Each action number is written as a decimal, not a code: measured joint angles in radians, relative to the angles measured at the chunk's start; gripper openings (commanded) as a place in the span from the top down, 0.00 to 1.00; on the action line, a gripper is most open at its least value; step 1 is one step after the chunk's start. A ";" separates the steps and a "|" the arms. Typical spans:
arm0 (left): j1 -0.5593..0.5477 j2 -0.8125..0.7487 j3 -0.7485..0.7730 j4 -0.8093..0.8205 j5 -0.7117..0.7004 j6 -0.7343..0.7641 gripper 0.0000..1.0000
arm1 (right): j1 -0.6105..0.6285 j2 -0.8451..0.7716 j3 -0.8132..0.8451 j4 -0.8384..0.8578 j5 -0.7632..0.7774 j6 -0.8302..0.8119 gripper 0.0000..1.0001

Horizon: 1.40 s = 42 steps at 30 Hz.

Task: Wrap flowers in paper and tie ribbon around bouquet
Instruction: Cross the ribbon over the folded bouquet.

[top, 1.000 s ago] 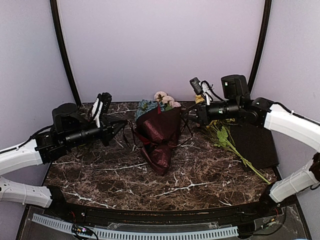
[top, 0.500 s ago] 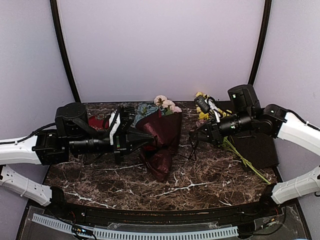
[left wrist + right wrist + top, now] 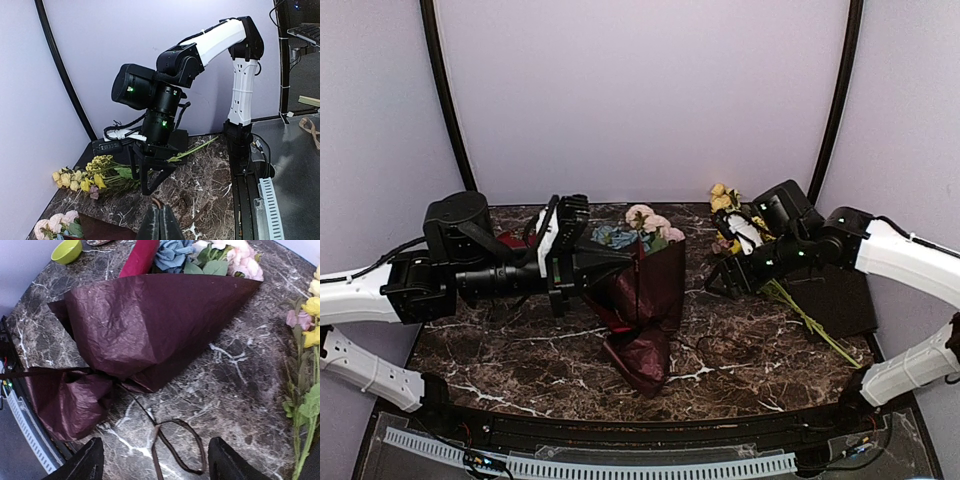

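Top external view: the bouquet [image 3: 645,290] lies below my left pincer

My left pincer [image 3: 160,224] is clamped tight on a strand of ribbon. It sits over the middle of the bouquet, about halfway along the cone. My right pincer [image 3: 156,465] is spread wide and holds nothing. It hangs to the right of the bouquet, apart from it, near the yellow stems [image 3: 775,285].

The bouquet rests on the marble table [image 3: 500,350], with the flowers [image 3: 642,225] at the far end and the paper [image 3: 150,325] pinched narrow toward the near end. The ribbon [image 3: 180,445] trails from that pinch across the marble into a loose loop just in front of my open right fingers. Another strand runs taut up to my left pincer.
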 measured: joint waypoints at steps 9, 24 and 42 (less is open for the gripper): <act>0.000 0.014 0.000 0.008 -0.069 0.002 1.00 | 0.171 0.050 -0.044 0.378 -0.338 -0.026 0.34; 0.000 0.003 -0.032 0.060 -0.132 -0.002 1.00 | 0.215 0.255 -0.108 0.735 -0.413 0.029 0.71; 0.000 -0.072 -0.188 0.054 -0.336 -0.068 1.00 | 0.166 0.278 -0.150 0.762 -0.327 0.056 1.00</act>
